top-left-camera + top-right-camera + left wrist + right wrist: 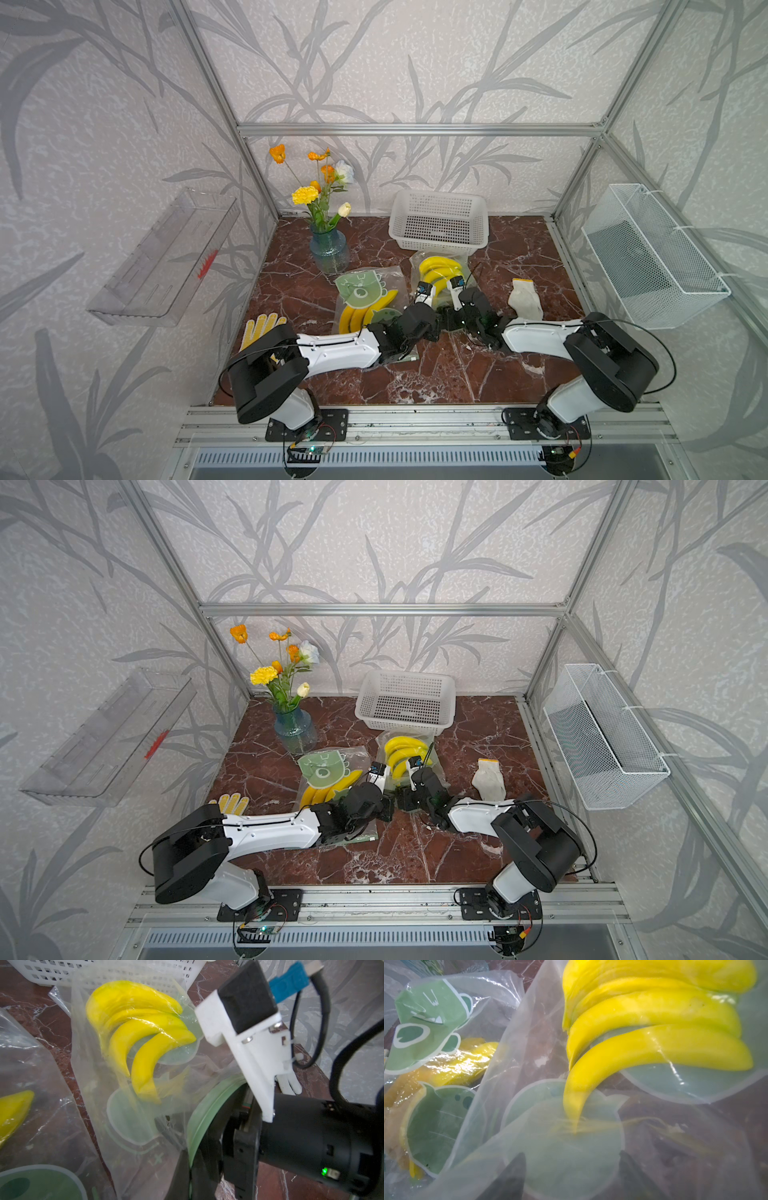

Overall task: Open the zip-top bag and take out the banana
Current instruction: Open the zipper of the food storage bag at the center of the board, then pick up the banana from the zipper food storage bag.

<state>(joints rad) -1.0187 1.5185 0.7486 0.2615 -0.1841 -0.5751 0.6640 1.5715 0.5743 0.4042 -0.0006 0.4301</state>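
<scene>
The zip-top bag (89, 1076) lies on the marble table (519, 249), its far end just in front of the white basket (438, 195). Both arms meet at its near end. The banana bunch (436, 266) sits inside the bag toward the basket, just beyond both claws and touching neither.

The right gripper (571, 1159) stands wide: its two dark fingers (512, 1178) are well apart, seen through the bag's film, with the stem tip of the nearest banana just ahead of the gap. The left gripper (434, 311) is closed. The view there is crowded, but it seems to pinch the bag's near edge by the green zip strip (199, 1126), just beside the right claw.

By count:
- Two printed zip-top bags. The second bag (365, 291) lies beside the first, toward the left arm.
- Four bananas show in the bunch being worked on. The other bag's bananas (357, 318) are partly covered, so that count is unsure.
- One blue vase (329, 253) of flowers.
- Two gloves: a yellow-dotted glove (259, 328) by the left arm and a white glove (524, 297) by the right.
</scene>
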